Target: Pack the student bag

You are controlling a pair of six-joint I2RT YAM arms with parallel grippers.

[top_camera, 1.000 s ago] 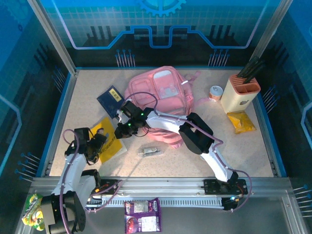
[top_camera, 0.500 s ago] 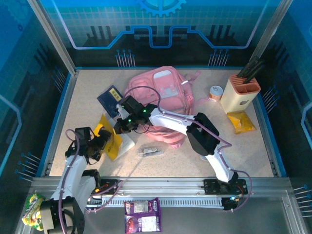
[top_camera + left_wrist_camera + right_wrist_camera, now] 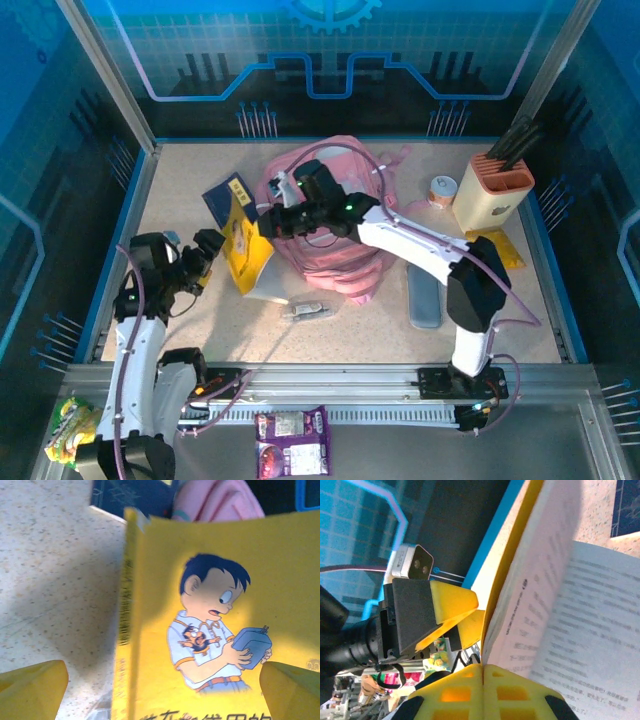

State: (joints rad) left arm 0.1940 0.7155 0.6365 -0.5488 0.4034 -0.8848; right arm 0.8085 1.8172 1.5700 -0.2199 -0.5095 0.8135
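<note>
Just past the left pincer [image 3: 162,687], the yellow book [image 3: 200,630] runs off the lower edge, cutting off its title characters. Above the right pincer [image 3: 482,680], the printed page [image 3: 580,630] blurs. That arm hides the middle of the student bag [image 3: 340,270].

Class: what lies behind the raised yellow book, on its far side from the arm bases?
Behind the yellow book lie a dark blue book and, to its right, the pink student bag. The blue book's near corner and part of the bag's side are covered.
</note>
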